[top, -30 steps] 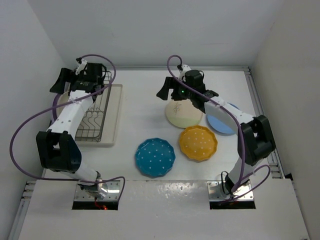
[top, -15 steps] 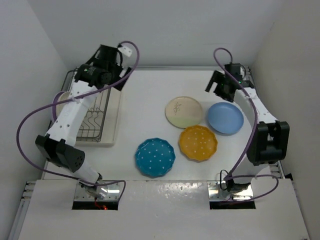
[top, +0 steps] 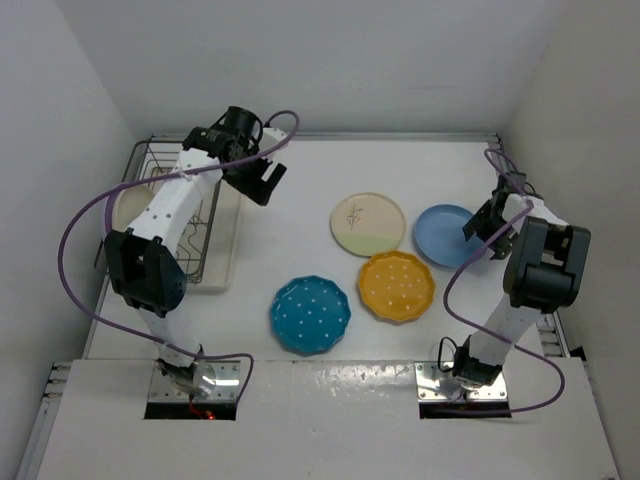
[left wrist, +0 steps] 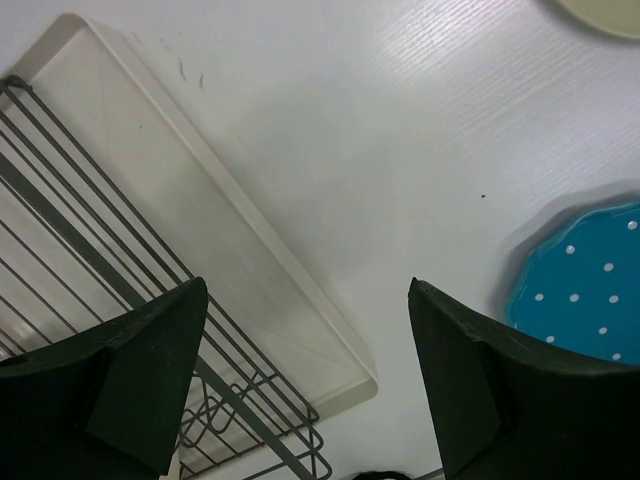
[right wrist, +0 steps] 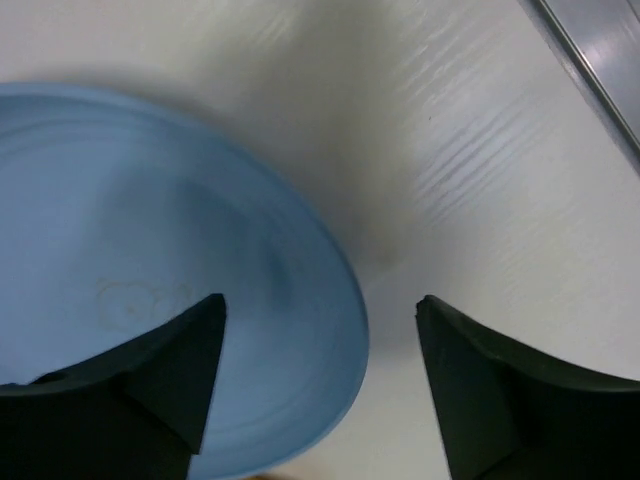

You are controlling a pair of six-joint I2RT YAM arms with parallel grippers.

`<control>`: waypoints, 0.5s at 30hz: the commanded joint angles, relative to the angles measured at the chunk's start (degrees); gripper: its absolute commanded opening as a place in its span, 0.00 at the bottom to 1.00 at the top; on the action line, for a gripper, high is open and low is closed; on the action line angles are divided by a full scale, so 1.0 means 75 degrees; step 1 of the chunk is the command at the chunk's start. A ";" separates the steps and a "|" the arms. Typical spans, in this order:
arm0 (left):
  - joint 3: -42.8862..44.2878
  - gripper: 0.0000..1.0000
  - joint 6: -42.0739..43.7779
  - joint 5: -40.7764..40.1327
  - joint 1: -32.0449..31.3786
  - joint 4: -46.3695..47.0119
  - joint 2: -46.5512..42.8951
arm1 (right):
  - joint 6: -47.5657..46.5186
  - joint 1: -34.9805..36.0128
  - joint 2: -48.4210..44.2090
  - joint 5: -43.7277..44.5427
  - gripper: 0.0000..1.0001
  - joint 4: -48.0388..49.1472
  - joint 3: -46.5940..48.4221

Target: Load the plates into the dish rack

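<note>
Top external view, starting at the lower edge: the scalloped teal plate (top: 310, 315) lies flat at lower centre, and the orange-yellow dotted plate (top: 397, 286) is just right of it. Above them sit the cream-green sprig plate (top: 368, 223) and, further right, the light blue plate (top: 445, 236), both flat on the table (top: 290, 230).

The right gripper (top: 478, 228) is at the blue plate's right edge. In the right wrist view its jaws stand wide apart with that plate's rim (right wrist: 330, 300) below the gap. They grip nothing.

The dish rack (top: 185, 250) occupies the left side on its cream drip tray (top: 228, 240). Its long axis runs up and down the frame, with a cream plate (top: 122, 208) showing at its left side.

The left gripper (top: 262, 180) hangs just past the tray's upper right corner. Its jaws are spread wide and empty over the tray edge (left wrist: 200, 230).
</note>
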 commanded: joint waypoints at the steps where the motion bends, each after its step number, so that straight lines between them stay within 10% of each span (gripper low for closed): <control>1: 0.0077 0.86 -0.0091 0.0213 0.0039 0.0210 -0.0412 | 0.0015 -0.0137 0.0352 0.0044 0.74 0.0368 0.0138; 9: 0.0007 0.86 -0.0162 -0.0315 -0.0101 0.0211 -0.0413 | -0.0184 -0.0172 0.0365 0.0323 0.00 0.0662 -0.0331; 15: 0.0240 0.86 0.0083 0.0304 -0.0254 0.0374 -0.0413 | -0.0956 0.0026 -0.0875 0.1039 0.00 0.0696 -0.0086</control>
